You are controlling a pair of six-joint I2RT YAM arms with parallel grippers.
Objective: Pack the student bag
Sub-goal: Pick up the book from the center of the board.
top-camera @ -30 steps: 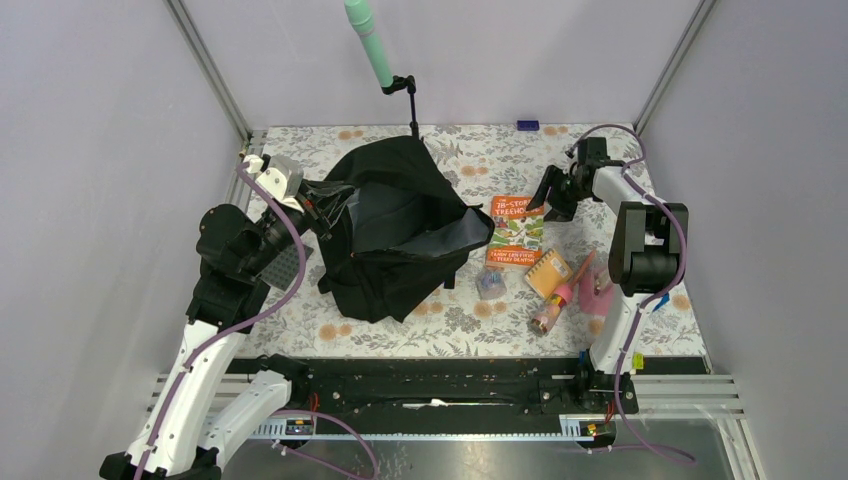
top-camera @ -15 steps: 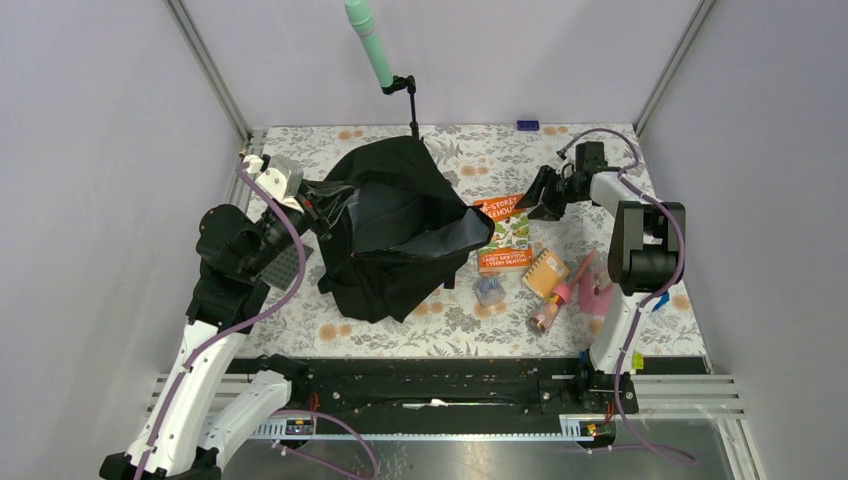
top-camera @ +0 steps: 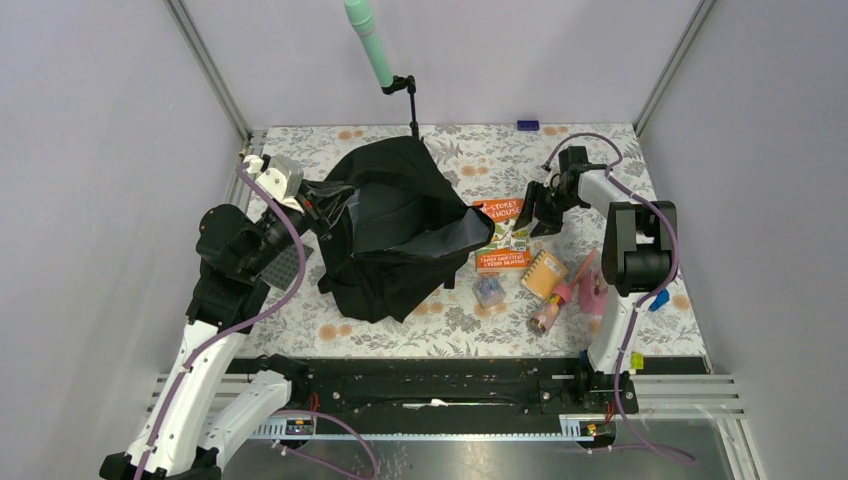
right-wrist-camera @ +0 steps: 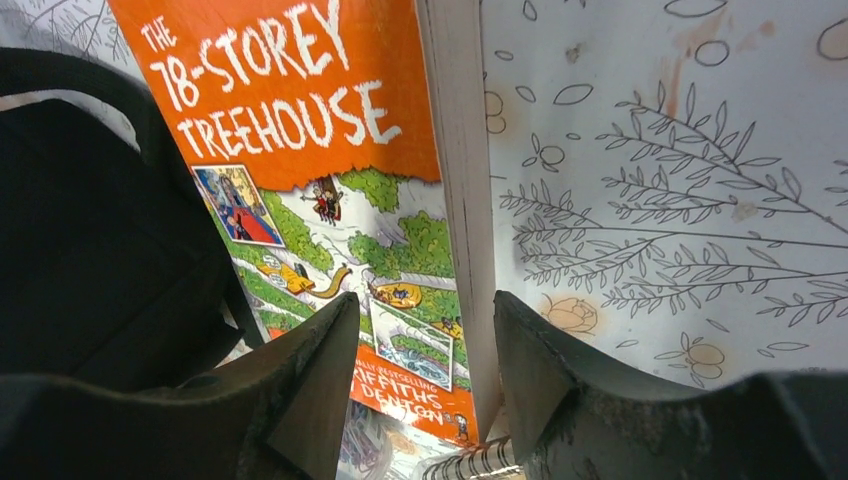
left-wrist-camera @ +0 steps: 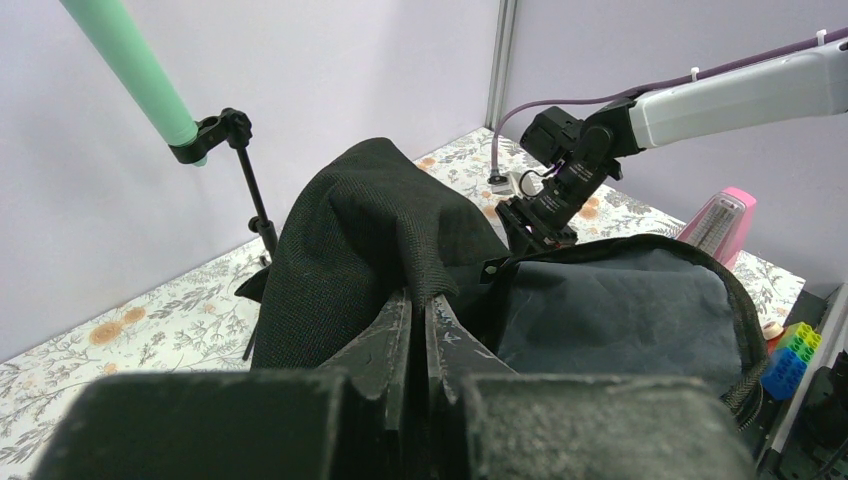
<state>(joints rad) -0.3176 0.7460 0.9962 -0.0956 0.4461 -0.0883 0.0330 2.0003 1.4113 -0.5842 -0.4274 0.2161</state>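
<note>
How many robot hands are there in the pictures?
2. The left hand pinches the edge of the black backpack, on its left side. The right hand sits open over the edge of the orange Treehouse book, just right of the backpack. No others seem hidden.

A: Where is the student bag point(top-camera: 395, 230) placed?
B: On the table point(top-camera: 480, 155), left of centre.
A: And what is found to its right?
B: The book point(top-camera: 503, 240), just beside it; 1 notebook point(top-camera: 547, 272) is laid before and right of the book.
</note>
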